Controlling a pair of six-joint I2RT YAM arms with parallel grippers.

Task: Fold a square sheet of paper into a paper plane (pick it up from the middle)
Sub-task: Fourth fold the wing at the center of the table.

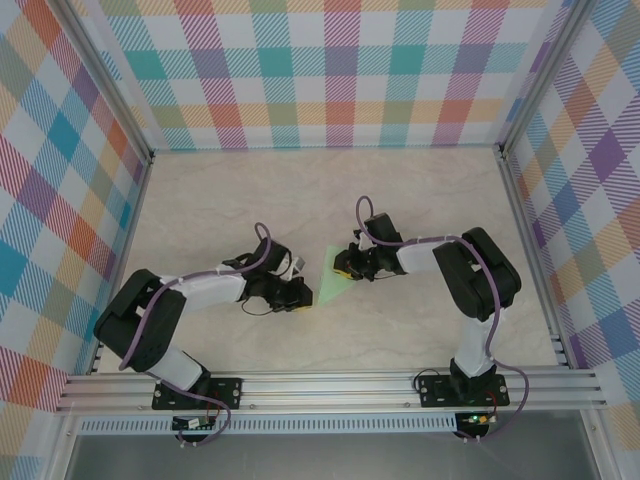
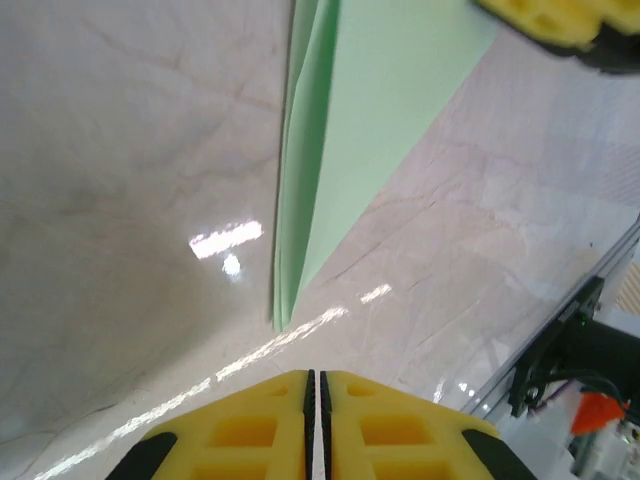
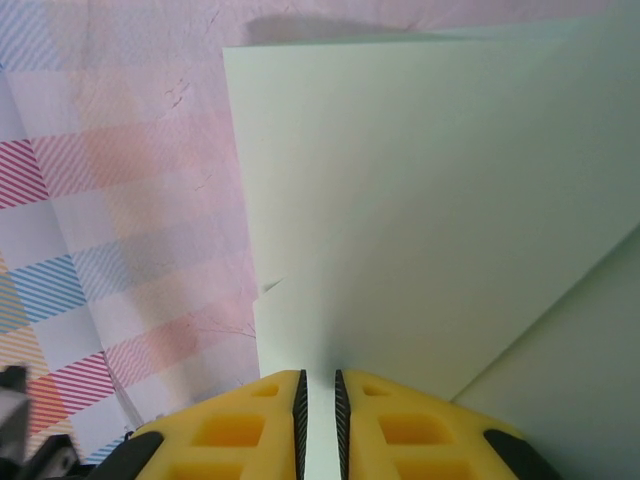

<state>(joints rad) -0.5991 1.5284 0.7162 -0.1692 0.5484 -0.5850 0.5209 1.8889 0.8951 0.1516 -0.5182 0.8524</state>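
Marbled beige tabletop (image 1: pixel 300 190), centre frame: right gripper (image 3: pixel 318 378) slightly open over the pale green folded paper sheet (image 1: pixel 328 282); left gripper (image 2: pixel 316 376) closed, empty, near its tip.

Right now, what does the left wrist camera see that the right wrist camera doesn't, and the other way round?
Left wrist view: the left gripper shut on nothing, the marbled tabletop, and the pointed end of the folded green paper just ahead of it. Right wrist view: the right gripper slightly open over the paper, with the checked wall behind. Both: the same folded green paper.
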